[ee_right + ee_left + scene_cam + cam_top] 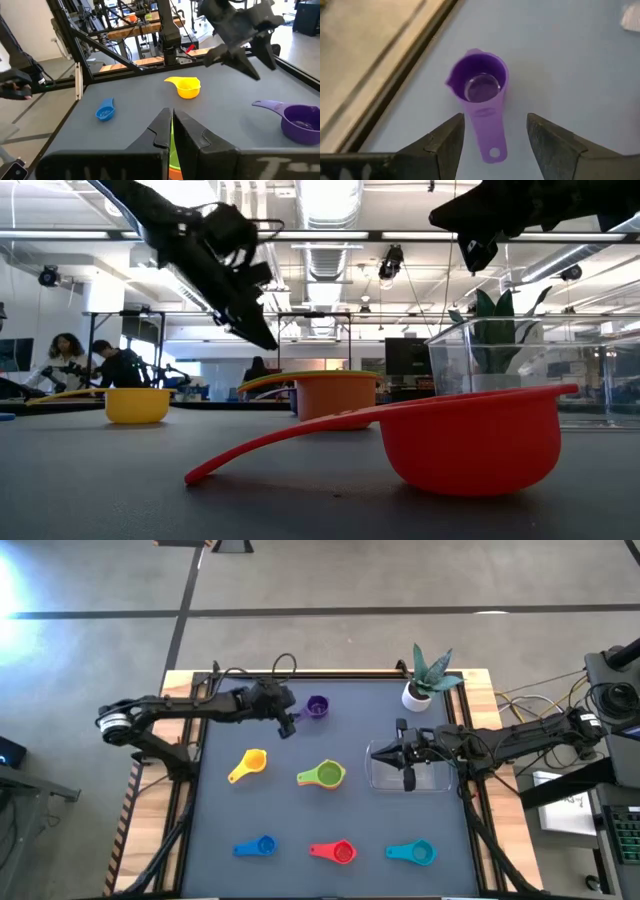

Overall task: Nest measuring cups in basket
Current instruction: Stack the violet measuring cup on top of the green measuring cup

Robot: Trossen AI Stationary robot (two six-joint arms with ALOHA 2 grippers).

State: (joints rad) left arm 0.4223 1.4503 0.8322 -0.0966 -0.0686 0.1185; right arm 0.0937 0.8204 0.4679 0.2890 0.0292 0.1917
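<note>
The purple measuring cup (480, 82) stands on its base on the grey mat near the far edge (317, 707). My left gripper (495, 137) hovers open above its handle, one finger on each side, touching nothing (288, 722). The green cup sits nested in the orange one (322, 775) at mid table. Yellow (248, 764), blue (258, 847), red (335, 852) and teal (414, 853) cups lie singly on the mat. The clear basket (432, 780) stands at the right. My right gripper (172, 127) is shut, level above the basket, holding nothing (378, 752).
A white plant pot (417, 692) with a green plant stands at the far right corner, behind the basket. The mat's wooden border (380, 75) runs close beside the purple cup. People sit in the room beyond the table (90, 365).
</note>
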